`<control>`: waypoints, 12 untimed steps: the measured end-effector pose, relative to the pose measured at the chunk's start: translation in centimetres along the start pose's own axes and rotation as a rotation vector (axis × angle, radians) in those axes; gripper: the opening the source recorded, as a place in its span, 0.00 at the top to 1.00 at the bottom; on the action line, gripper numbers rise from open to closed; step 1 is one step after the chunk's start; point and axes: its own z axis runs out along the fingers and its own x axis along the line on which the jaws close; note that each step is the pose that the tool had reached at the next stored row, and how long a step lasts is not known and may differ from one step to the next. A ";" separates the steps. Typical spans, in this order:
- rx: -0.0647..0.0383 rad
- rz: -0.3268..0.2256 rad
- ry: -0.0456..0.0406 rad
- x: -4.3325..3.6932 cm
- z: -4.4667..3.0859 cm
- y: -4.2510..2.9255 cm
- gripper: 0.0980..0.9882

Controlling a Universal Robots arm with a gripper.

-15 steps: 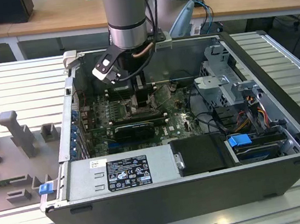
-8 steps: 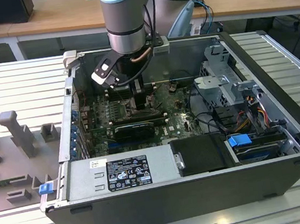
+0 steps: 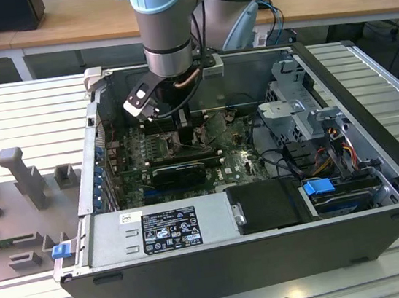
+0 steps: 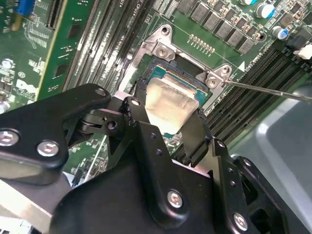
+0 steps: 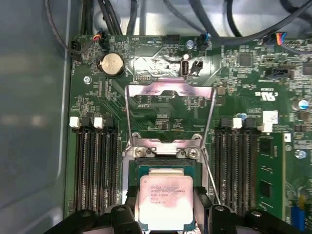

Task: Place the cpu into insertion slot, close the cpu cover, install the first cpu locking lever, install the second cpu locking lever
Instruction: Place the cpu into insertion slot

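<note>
The gripper (image 4: pixel 165 117) pinches the cpu (image 5: pixel 165 200), seated in or just above the insertion slot (image 4: pixel 170 62); the cpu cover (image 5: pixel 170 89) stands open and a locking lever (image 4: pixel 268 90) sticks out unlatched.

One cpu (image 5: pixel 163 202), one insertion slot (image 5: pixel 132 175), one cpu cover (image 5: pixel 170 89).

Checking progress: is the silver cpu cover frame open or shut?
Open. The thin silver metal cover frame is swung back off the square socket, leaving the pale silvery cpu bare.
</note>
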 end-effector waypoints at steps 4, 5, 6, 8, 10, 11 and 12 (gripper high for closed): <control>0.000 0.000 -0.0013 0.07 0.27 0.02 0.51; 0.000 0.001 -0.0015 0.07 0.32 0.02 0.51; 0.000 0.001 -0.0015 0.07 0.40 0.02 0.51; 0.000 0.002 -0.0016 0.07 0.71 0.00 0.51; 0.000 0.002 -0.0019 0.06 0.76 0.00 0.51; 0.000 0.002 -0.0019 0.06 0.76 0.00 0.51; 0.000 0.002 -0.0018 0.06 0.78 0.00 0.51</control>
